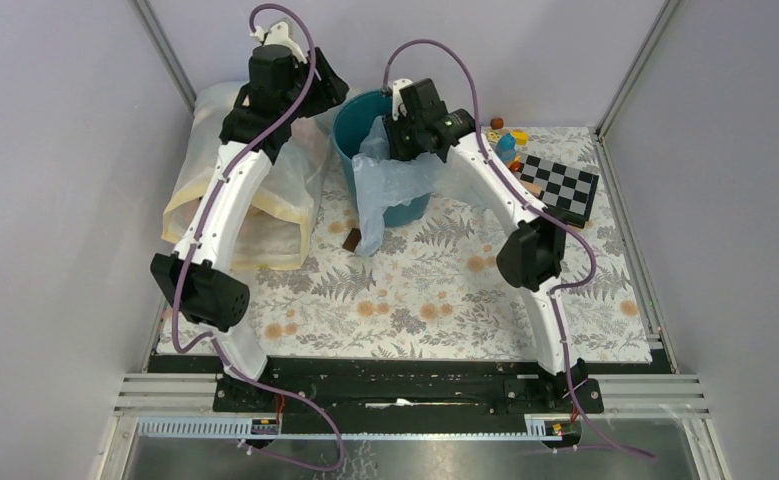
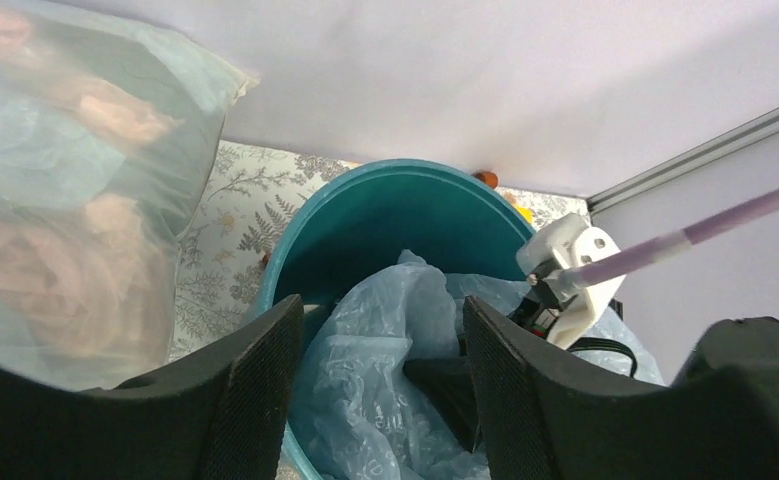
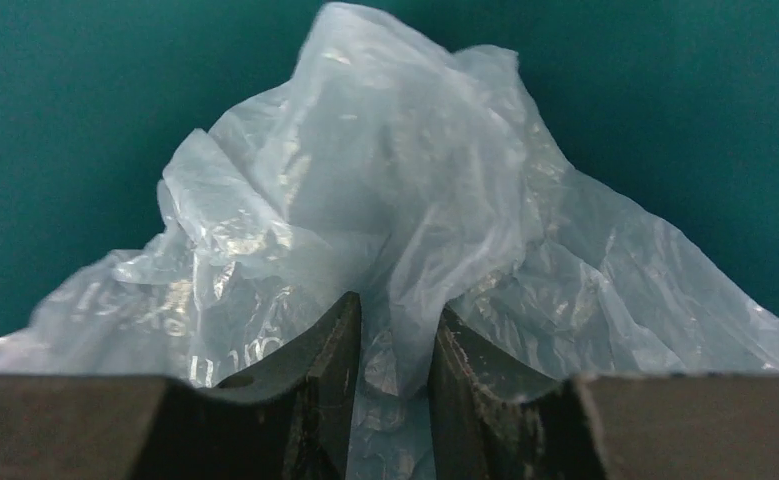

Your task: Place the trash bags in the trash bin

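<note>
One trash bag (image 1: 385, 190) is in view. Its loose end hangs over the near-left rim of the one trash bin (image 1: 348, 125), down toward the worktop (image 1: 415, 290), close to one small brown piece (image 1: 353, 240). From there the bag runs up and to the far right, into the bin. There the right claw (image 3: 395, 320) is almost closed, but opening, with a fold loose between its fingers. The part outside therefore lies near-left of this claw. The left claw (image 2: 380, 315) hovers at the bin's far-left side, wide open and empty, beside one large clear bag (image 1: 265, 190).
</note>
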Controlling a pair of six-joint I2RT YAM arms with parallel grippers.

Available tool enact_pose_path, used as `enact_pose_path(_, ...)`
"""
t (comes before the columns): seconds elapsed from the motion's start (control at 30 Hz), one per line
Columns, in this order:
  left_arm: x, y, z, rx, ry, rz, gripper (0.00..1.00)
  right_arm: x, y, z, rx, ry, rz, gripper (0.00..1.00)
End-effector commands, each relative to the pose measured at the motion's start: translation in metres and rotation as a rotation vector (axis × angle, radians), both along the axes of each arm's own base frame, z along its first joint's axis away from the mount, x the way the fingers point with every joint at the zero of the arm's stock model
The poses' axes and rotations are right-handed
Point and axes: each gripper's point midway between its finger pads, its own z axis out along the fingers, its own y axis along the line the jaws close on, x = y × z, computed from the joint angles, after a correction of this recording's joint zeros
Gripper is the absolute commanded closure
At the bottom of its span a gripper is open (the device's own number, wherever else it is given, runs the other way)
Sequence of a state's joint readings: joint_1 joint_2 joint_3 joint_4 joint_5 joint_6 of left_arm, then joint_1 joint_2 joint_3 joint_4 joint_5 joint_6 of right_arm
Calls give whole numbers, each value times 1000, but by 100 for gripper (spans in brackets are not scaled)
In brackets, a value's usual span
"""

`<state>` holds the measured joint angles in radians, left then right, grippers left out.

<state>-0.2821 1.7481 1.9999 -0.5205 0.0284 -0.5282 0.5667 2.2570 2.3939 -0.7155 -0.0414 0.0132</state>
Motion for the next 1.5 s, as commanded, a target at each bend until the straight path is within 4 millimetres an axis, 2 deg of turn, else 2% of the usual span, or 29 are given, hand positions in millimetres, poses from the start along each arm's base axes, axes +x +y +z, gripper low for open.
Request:
enact_pose_path(0.0,5,6,-21,15,43,20,36,-3,-9,0,-35,24,-16,60)
enact_pose_path(0.07,5,5,-33,18,72,5,31,-4,-10,21,-15,-17,-17,56)
enact_pose_path(0.17,7,7,-50,21,110,0,23,-7,-11,58,31,-81,-15,40)
enact_pose_path(0.3,10,10,-67,12,153,-8,23,-17,-11,92,90,-130,0,15)
enact_pose_path(0.43,15,10,-82,22,191,-7,28,-28,-16,120,130,-172,7,1)
enact_pose_path(0.5,18,10,-92,32,215,-6,32,-35,-20,136,146,-196,5,0)
enact_pose_path(0.6,21,4,-101,26,240,-31,43,-47,-29,155,161,-223,1,0)
enact_pose_path(0.7,23,0,-107,18,254,-49,60,-59,-37,171,175,-244,-5,0)
enact_pose_path(0.8,21,-1,-103,15,252,-54,79,-72,-50,186,182,-265,-33,0)
enact_pose_path(0.9,15,-1,-95,12,246,-63,98,-84,-65,190,173,-272,-69,0)
enact_pose_path(0.93,12,-1,-92,11,244,-68,100,-87,-71,190,167,-270,-85,0)
enact_pose_path(1.13,-11,-13,-85,45,266,-116,100,-119,-84,178,175,-211,-81,0)
enact_pose_path(1.23,-28,-27,-83,75,277,-147,100,-137,-93,169,171,-176,-86,0)
enact_pose_path(1.33,-46,-47,-82,95,275,-187,100,-155,-102,169,183,-170,-81,0)
enact_pose_path(1.47,-63,-67,-84,106,282,-228,100,-173,-105,171,204,-159,-50,10)
